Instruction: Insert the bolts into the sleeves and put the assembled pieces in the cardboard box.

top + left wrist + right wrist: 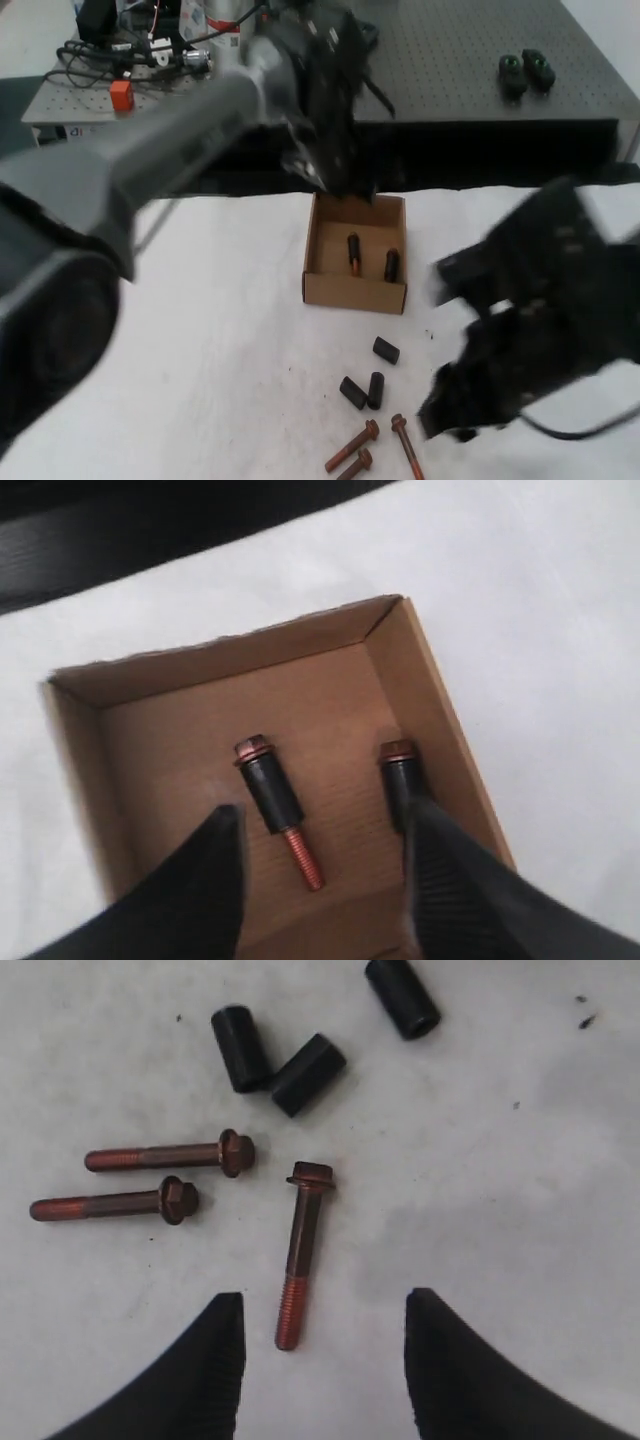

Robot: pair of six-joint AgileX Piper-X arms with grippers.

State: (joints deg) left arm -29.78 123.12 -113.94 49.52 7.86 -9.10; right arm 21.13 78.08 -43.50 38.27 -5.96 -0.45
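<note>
While empty, right gripper (322, 1298) above bolt (303, 1250).

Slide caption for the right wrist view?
Open right tool hovers above three loose bolts and three empty sleeves on the white surface.

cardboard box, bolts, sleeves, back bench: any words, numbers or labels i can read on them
No text can be read.
cardboard box: plain walls and floor, no print.
bolts and sleeves: no marks visible.
pale marking on the far bench's front edge: too blurred to read.
</note>
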